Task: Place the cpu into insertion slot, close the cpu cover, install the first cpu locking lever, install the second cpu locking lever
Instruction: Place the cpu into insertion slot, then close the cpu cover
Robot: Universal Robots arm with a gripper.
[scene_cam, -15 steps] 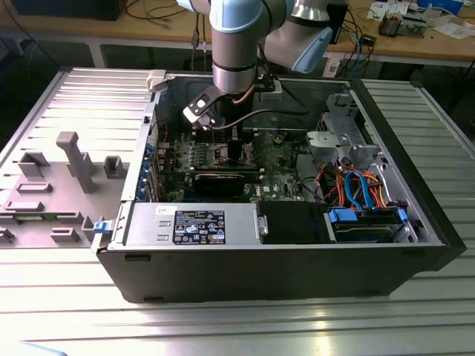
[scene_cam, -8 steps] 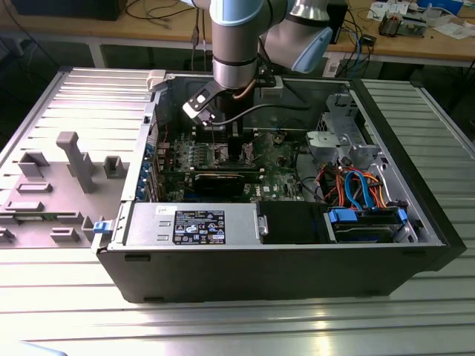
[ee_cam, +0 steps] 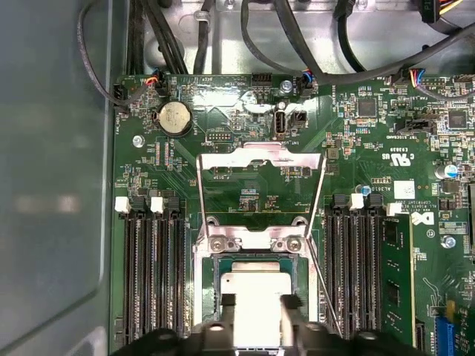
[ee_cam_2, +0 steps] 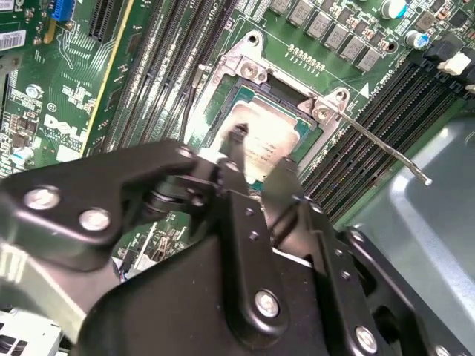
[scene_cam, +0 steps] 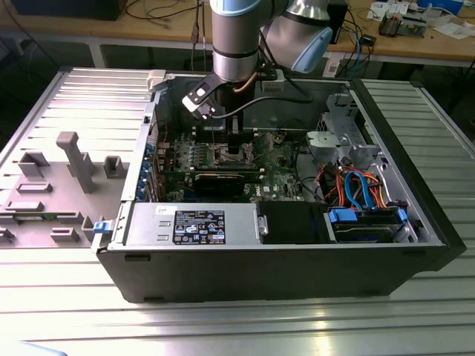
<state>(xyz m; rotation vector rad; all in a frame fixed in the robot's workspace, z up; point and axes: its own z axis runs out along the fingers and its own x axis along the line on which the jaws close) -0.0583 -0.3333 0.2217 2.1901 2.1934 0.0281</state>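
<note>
Over the insertion slot [ee_cam: 217, 276], the claw [ee_cam: 257, 301] astride the cpu [ee_cam: 256, 285]

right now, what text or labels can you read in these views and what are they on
black label on the silver power supply: too small to read
white print on the motherboard: too small to read
marks on the cpu top: blurred, unreadable

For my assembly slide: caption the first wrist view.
Wrist close-up: gripper at the cpu in the insertion slot, cpu cover raised open.
</note>
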